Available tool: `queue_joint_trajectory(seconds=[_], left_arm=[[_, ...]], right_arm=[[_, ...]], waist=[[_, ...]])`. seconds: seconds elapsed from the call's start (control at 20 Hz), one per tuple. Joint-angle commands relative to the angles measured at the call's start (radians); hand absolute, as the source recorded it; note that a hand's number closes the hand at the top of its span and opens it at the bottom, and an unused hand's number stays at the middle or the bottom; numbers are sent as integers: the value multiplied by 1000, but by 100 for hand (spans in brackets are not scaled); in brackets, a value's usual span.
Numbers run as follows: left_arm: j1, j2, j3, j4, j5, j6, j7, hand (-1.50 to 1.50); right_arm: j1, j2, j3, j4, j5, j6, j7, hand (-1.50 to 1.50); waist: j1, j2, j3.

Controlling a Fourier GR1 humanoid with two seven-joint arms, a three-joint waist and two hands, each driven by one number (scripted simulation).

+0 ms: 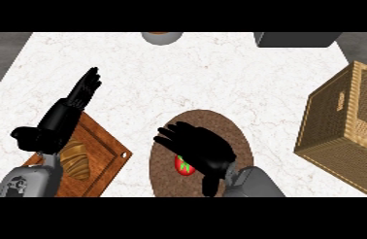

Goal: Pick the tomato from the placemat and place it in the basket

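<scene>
Near the counter's (215, 73) front edge, right of centre: 1 round brown placemat (237, 131), carrying 1 tomato (185, 166), red with a green stem patch, on the mat's front-left part. Directly above it, 1 right hand (197, 148), black, fingers spread and extended toward the counter's left and back, relaxed, not wrapped round anything; tomato showing just under the palm's left-front edge, partly covered. Contact between hand and tomato not resolvable. Tomato roundish, no marked long axis. Right hand by far the nearer of the 2; judged suited to a short descent and closure from above.

At the counter's right edge: 1 wicker basket (337, 126), well apart from the placemat, lying to the right of the hand. Judged direction of carry: rightward across bare counter.

At the front-left corner: 1 wooden cutting board (97, 150) with 1 croissant (75, 160) on it. Over the board's back-left part, 1 left hand (68, 111), fingers straight and pointing toward the back edge, holding nothing, resting.

Along the back edge: 1 grey round vessel (160, 37), cut off, and 1 dark grey object (297, 38), cut off; identity of neither discernible.
</scene>
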Motion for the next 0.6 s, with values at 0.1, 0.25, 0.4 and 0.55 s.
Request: queue_joint_trajectory(seconds=[0.1, 0.25, 0.4, 0.55], left_arm=[[46, -24, -1, -25, -25, -11, -29, 0], [-23, -41, 7, -1, -38, 4, 8, 0], [-49, -18, 42, 64, -36, -19, -36, 0], [61, -21, 26, -109, 0, -51, 53, 0]], right_arm=[[33, 10, 82, 38, 29, -73, 68, -150], [-2, 10, 37, 125, 53, -93, 26, -150], [-21, -16, -8, 199, 34, -98, -63, -150], [-78, 10, 5, 250, 14, -69, -41, -150]], waist=[[2, 0, 0], [0, 0, 0], [-1, 1, 0], [6, 0, 0]])
